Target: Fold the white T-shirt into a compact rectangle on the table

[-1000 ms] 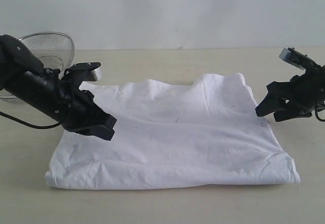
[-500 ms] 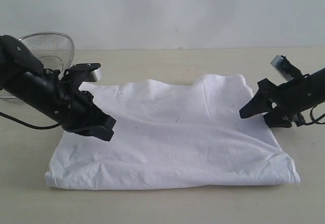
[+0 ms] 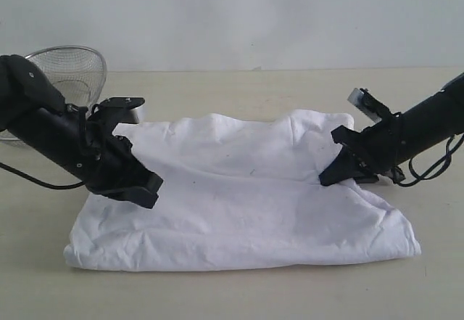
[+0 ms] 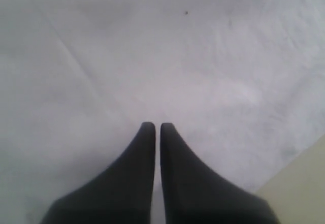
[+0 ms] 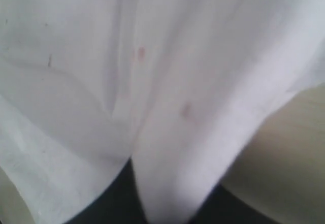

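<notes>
The white T-shirt (image 3: 246,204) lies plain side up on the table (image 3: 239,88), folded into a wide, rumpled rectangle. My left gripper (image 3: 148,186) hangs just over the shirt's left part, shut and empty. In the left wrist view its fingertips (image 4: 158,127) nearly touch each other above the white cloth (image 4: 152,56). My right gripper (image 3: 330,177) has pushed into the shirt's right edge about midway along it. In the right wrist view a ridge of cloth (image 5: 177,71) runs down between the dark fingers (image 5: 117,198), which are shut on it.
A round wire-mesh basket (image 3: 69,66) stands at the back left, behind my left arm. Bare beige tabletop shows beside the cloth in both wrist views (image 4: 304,183) (image 5: 289,158). A black cable trails from each arm onto the table.
My right gripper came in from the right, dropped to the shirt's right edge and closed on the cloth, shifting that edge inward. The left gripper barely moved.
</notes>
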Controlling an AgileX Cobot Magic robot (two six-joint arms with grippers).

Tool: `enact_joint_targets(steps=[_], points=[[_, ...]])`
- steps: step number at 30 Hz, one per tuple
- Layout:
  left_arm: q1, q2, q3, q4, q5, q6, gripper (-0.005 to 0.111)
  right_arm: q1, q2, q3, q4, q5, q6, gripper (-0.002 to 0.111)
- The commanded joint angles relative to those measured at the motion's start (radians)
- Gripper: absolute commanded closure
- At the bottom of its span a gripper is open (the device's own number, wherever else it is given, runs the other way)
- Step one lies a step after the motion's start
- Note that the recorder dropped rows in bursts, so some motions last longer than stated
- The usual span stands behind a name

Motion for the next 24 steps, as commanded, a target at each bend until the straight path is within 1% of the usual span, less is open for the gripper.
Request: enact_joint_targets(steps=[1, 5, 8, 11, 13, 16, 18, 20, 24], points=[[0.003, 0.005, -0.008, 0.040, -0.029, -0.041, 0.102, -0.058, 0.012, 0.018, -0.246, -0.162, 0.014, 0.109], [0.003, 0.017, -0.008, 0.038, -0.035, -0.041, 0.102, -0.127, -0.026, 0.018, -0.303, -0.152, 0.043, 0.109], [-0.001, 0.027, -0.012, -0.002, -0.033, -0.024, 0.102, -0.165, -0.049, 0.018, -0.304, -0.107, 0.025, 0.109], [-0.015, 0.044, -0.012, -0.083, -0.026, 0.052, 0.102, -0.168, -0.062, 0.018, -0.304, -0.105, 0.025, 0.109], [-0.029, 0.056, -0.012, -0.167, 0.002, 0.131, 0.102, -0.166, -0.062, 0.018, -0.299, -0.101, 0.025, 0.109], [-0.063, 0.074, -0.012, -0.317, 0.056, 0.284, 0.102, -0.166, -0.067, 0.018, -0.289, -0.097, 0.025, 0.109], [-0.086, 0.087, -0.012, -0.377, 0.048, 0.327, 0.102, -0.166, -0.075, 0.018, -0.282, -0.089, 0.025, 0.109], [-0.102, 0.101, -0.012, -0.369, 0.008, 0.306, 0.102, -0.166, -0.087, 0.016, -0.278, -0.079, 0.025, 0.109], [-0.102, 0.147, -0.012, -0.275, -0.011, 0.199, 0.102, -0.166, -0.133, -0.003, -0.256, -0.022, 0.025, 0.109]])
